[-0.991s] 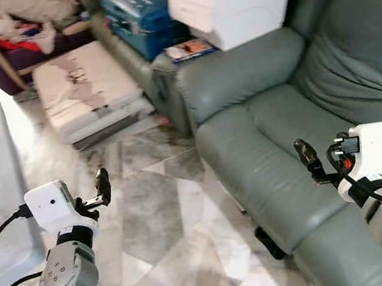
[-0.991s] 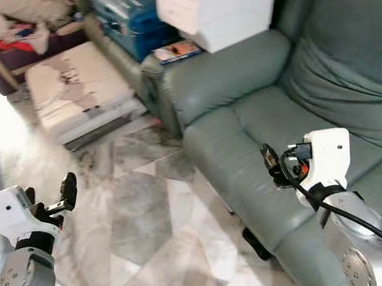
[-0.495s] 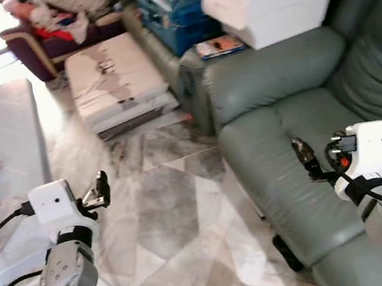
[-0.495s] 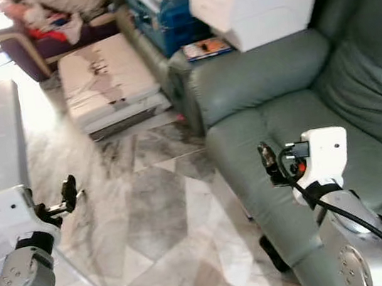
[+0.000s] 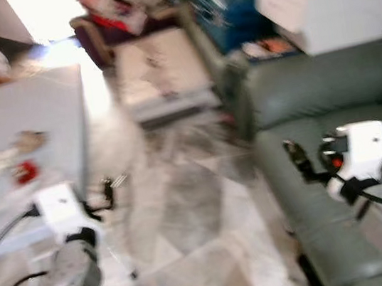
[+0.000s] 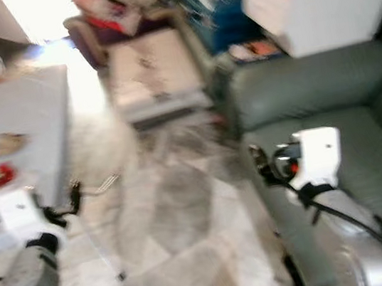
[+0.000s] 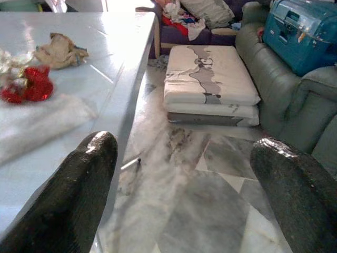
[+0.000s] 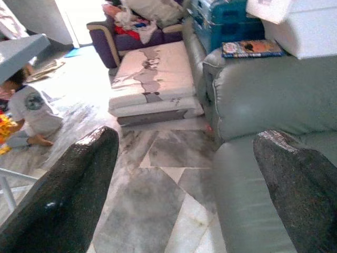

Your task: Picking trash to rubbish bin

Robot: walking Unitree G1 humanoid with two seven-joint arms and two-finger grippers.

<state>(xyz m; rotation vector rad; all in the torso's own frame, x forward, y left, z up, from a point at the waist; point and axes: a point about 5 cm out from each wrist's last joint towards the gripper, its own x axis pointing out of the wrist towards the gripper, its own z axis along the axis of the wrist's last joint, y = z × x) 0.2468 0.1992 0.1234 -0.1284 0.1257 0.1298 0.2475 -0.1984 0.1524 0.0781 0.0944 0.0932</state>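
Head views blurred. Left gripper (image 7: 184, 184) spread wide, holding nothing, beside the edge of the pale glossy table (image 7: 79, 126); on that tabletop lie the trash items: 1 red crumpled wrapper (image 7: 27, 89) and 1 beige crumpled paper wad (image 7: 60, 50). Right gripper (image 8: 184, 184) also spread wide and empty, over the grey-green leather sofa (image 8: 268, 100). White panda-printed folded mattress (image 7: 208, 79) lies on the tiled floor (image 7: 184, 211)

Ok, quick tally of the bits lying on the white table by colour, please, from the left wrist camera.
Red crumpled piece: 1
Tan crumpled wad: 1
Pale silvery scrap at the picture's left edge: 1, partly cut off
Clear plastic wrap: 1
Total: 4
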